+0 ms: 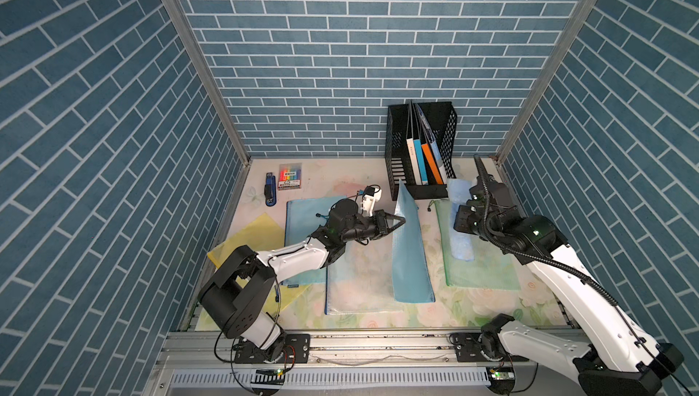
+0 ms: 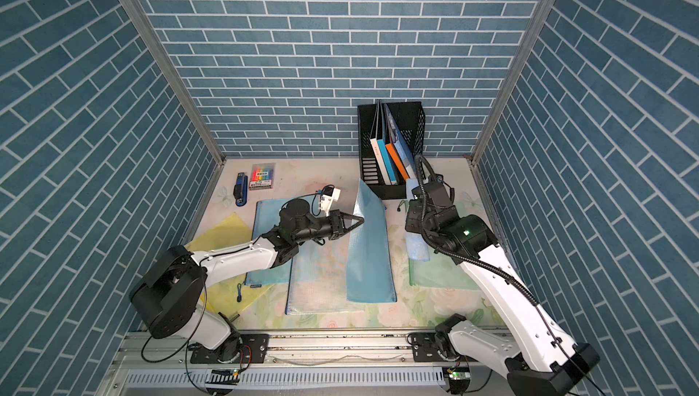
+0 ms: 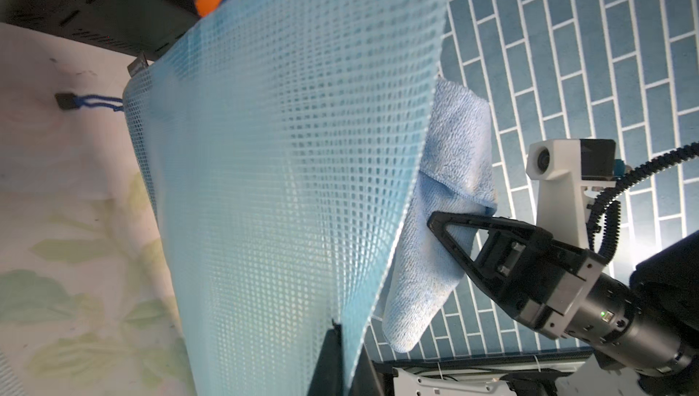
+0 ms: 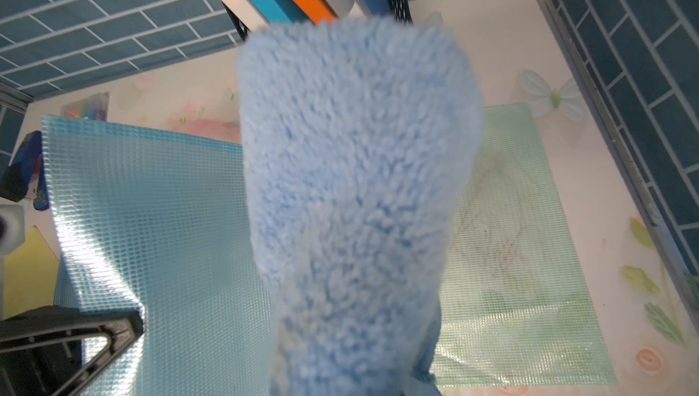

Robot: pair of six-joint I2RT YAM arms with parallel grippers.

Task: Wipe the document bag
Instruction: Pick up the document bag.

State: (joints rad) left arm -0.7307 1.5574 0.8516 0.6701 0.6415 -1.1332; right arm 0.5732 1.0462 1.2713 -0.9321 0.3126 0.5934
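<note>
1. A yellow document bag (image 1: 247, 237) lies flat at the table's left edge, partly under the left arm.
2. A blue stapler (image 1: 269, 193) and a pack of coloured markers (image 1: 290, 177) lie side by side near the back left corner.
3. A flat blue document bag (image 1: 302, 220) overlaps the yellow one. A clear mesh bag (image 1: 359, 288) lies just to its right.
4. The left gripper (image 1: 403, 219) has its jaws closed on the raised edge of the tilted blue mesh bag (image 1: 411, 258).
5. This tilted blue mesh bag stands near the table's middle. One long edge is lifted and the opposite edge is down beside the clear mesh bag. Its zipper cord (image 3: 100, 102) trails on the floral table cover (image 1: 491, 311).
6. A black file rack (image 1: 393, 155) stands at the back and holds upright folders (image 1: 425, 163).
7. The right gripper (image 3: 433, 220) has its jaws pinched on a blue microfibre cloth (image 3: 454, 140), which hangs folded near the bag's far face. Whether the two touch cannot be told.
8. A green mesh bag (image 1: 488, 273) lies flat beneath the cloth, at the right.
</note>
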